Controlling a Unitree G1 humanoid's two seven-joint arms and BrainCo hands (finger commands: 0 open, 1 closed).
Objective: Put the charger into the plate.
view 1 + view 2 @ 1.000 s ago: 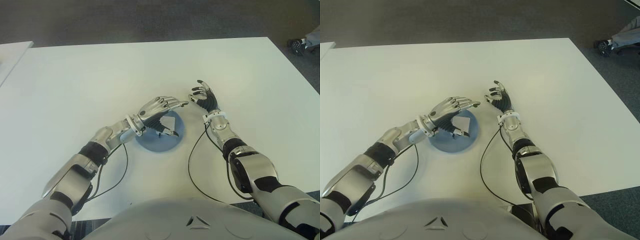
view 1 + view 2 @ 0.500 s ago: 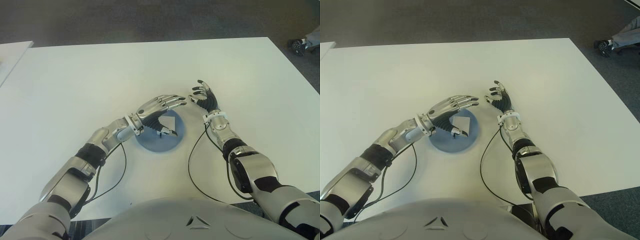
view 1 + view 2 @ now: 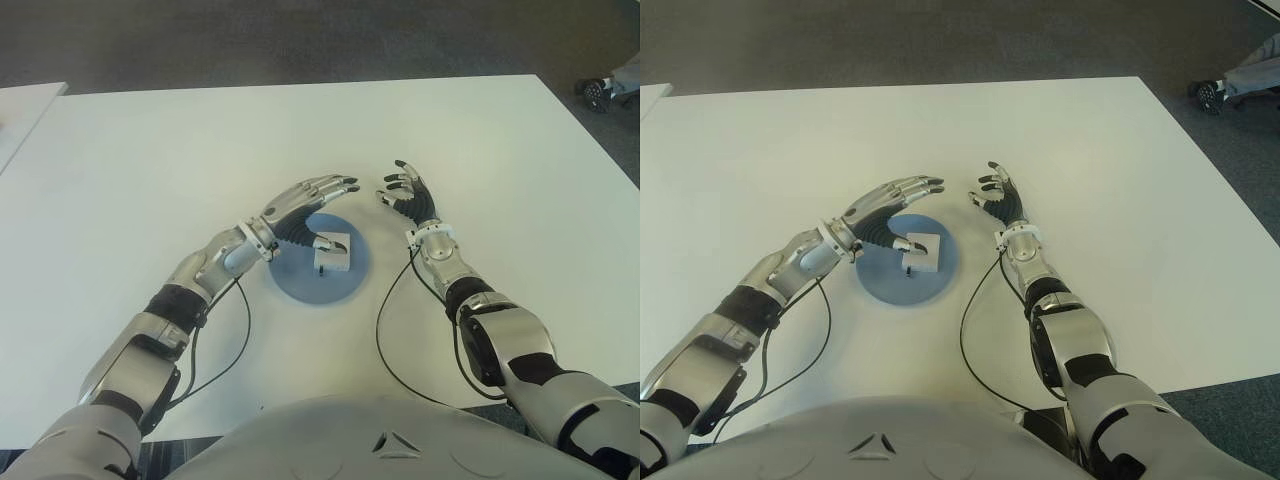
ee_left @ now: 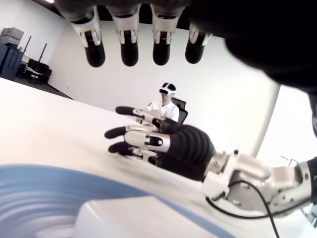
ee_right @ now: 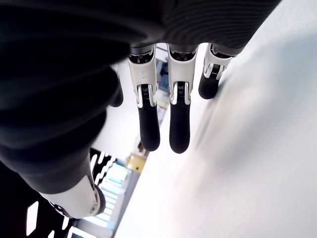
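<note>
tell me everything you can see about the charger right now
The charger is a small white block, plastic by the look of it, with squared edges and a dark bit showing at its near edge. It lies on the round blue plate, toward the plate's far right part, inside the rim. Nothing grips it: the left hand hovers open just above and to its left, fingers stretched out.

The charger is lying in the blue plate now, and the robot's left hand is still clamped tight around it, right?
Not quite. The charger does lie in the blue plate, but the left hand is not clamped on it: the left eye view shows its fingers spread open above the plate, holding nothing.
</note>
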